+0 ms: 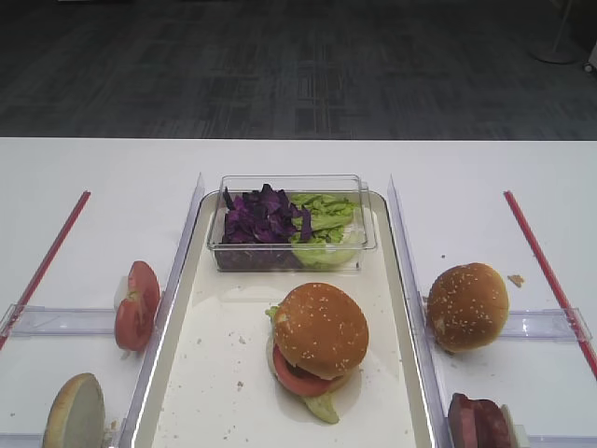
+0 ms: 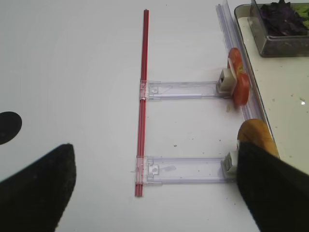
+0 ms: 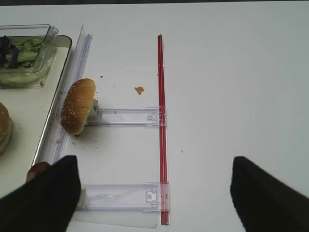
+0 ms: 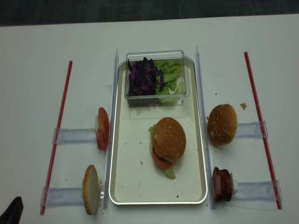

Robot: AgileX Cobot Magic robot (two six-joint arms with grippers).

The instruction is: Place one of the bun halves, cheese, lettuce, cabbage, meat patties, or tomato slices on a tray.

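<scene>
Both tools hanging wide and empty over the desk's outer edges.
We are seeing the right tool (image 3: 154, 193) well back from the spare bun half (image 3: 77, 107), propped upright for pinching; the tray (image 4: 122, 186) is carrying a stacked burger (image 4: 167, 142).

No readable text, labels, brands or numbers on anything.

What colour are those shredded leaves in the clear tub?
The cabbage is dark purple, clearest in the overhead exterior view.
</scene>
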